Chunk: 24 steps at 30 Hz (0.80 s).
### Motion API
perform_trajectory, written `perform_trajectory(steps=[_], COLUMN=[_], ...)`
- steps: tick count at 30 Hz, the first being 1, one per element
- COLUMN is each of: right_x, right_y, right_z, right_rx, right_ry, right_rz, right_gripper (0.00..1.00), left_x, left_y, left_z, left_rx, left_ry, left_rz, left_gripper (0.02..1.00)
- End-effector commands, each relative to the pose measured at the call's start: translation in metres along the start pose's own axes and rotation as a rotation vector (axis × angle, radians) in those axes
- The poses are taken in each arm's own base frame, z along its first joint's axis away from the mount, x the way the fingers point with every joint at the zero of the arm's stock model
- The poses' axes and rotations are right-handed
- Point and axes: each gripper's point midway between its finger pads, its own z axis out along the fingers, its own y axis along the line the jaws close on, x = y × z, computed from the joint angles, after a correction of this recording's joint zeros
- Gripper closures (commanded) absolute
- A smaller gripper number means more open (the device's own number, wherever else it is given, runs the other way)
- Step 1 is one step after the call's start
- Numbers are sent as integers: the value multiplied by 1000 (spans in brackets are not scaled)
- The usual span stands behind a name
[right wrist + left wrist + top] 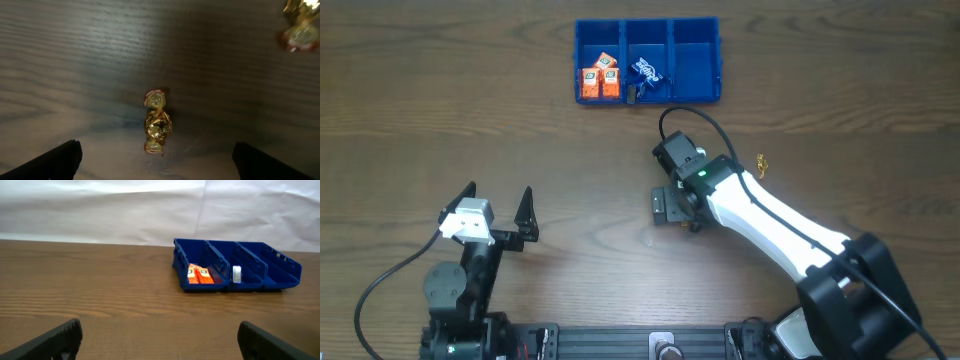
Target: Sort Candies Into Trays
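Top view: blue three-compartment tray point(647, 60) sits at the far side of the wooden table point(440, 120), well away from both arm bases. Orange-wrapped candies point(600, 80), several packed together, lie in the tray's left end compartment. A blue-wrapped candy point(647, 70) lies in the middle compartment.

The right gripper point(676, 212) hangs over bare table on the near side of the tray, roughly in line with the middle compartment and well apart from it. Right wrist view: the fingers are spread wide and hold nothing. A gold-wrapped candy point(157, 124) lies on the wood between them, touching neither finger, its twisted ends pointing toward and away from the wrist. A second gold-wrapped candy point(761, 165) lies on the table off the tray's right end, nearer the arm bases than the tray is, and apart from the first.

The left gripper point(498, 202) sits well short of the tray, off its left end and close to its own arm base. Its fingers are spread wide and hold nothing. Left wrist view: the tray lies ahead across open table, with the orange wrappers showing against the near wall of its end compartment.
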Motion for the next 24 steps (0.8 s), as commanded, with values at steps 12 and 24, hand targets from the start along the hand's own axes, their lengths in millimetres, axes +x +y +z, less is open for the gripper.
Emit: perform_trajectory(steps=[12,24], right_x=[8,9], right_y=[0,-3], right_z=[31,38], right_rx=[24,27], right_ry=[67,64], right_rz=[26,33], right_gripper=[145,244], left_x=[16,16], left_y=[-1,-1], left_z=[1,1], left_rx=[12,12], left_ry=[45,45], left_rz=[2,2], left_gripper=[20,20])
